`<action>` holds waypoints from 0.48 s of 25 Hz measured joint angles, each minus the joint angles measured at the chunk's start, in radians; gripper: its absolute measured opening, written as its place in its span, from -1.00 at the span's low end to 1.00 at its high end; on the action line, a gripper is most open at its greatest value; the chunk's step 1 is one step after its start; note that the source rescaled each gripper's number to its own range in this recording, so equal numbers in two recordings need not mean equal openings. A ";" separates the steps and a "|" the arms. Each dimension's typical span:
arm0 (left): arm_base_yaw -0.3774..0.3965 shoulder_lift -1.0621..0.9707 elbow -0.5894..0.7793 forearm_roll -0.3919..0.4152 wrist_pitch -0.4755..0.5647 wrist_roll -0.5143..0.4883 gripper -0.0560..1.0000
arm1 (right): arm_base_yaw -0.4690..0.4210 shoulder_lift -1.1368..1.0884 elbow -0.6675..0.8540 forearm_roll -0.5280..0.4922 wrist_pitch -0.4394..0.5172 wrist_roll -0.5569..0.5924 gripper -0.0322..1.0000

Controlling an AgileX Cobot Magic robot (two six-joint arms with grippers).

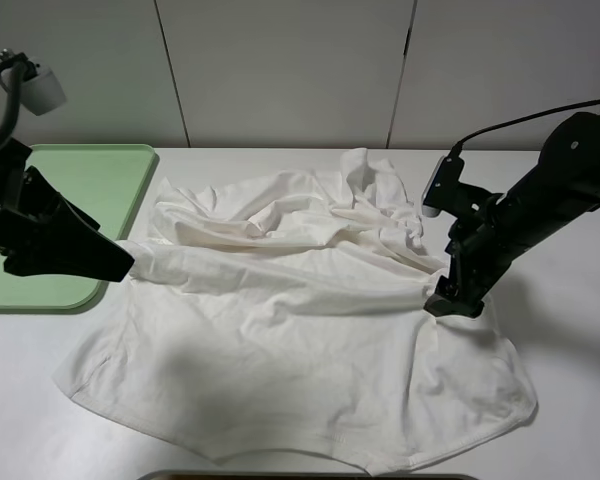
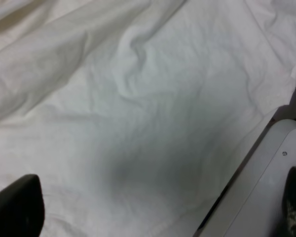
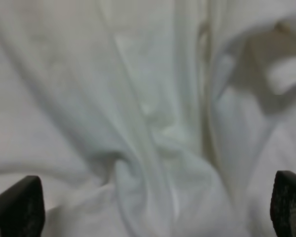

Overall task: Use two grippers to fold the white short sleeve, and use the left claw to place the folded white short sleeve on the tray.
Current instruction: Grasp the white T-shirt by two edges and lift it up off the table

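The white short sleeve (image 1: 300,330) lies wrinkled across the white table, its upper part bunched into folds and its hem toward the front edge. The left claw (image 1: 120,262) hovers at the shirt's left edge, beside the tray (image 1: 90,180), which is pale green and holds no cloth. In the left wrist view its jaws (image 2: 155,207) are open over smooth fabric (image 2: 138,98). My right gripper (image 1: 450,300) reaches down to the shirt's right side. There it stands open (image 3: 152,205) over a ridge of gathered folds (image 3: 158,138), with nothing pinched.
Bare table (image 1: 570,330) shows to the right of the shirt and in front of the tray. A dark object (image 1: 310,476) sits at the front edge. Pale wall panels stand behind the table.
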 joint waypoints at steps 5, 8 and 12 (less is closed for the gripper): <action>0.000 0.000 0.000 0.000 0.000 0.000 0.93 | 0.000 0.001 -0.042 -0.015 0.036 -0.003 1.00; 0.000 0.000 0.000 0.000 0.000 0.000 0.93 | 0.000 0.016 -0.050 -0.022 0.059 -0.003 1.00; 0.000 0.000 0.000 0.000 0.000 0.000 0.93 | 0.000 0.071 -0.050 -0.042 0.102 -0.003 1.00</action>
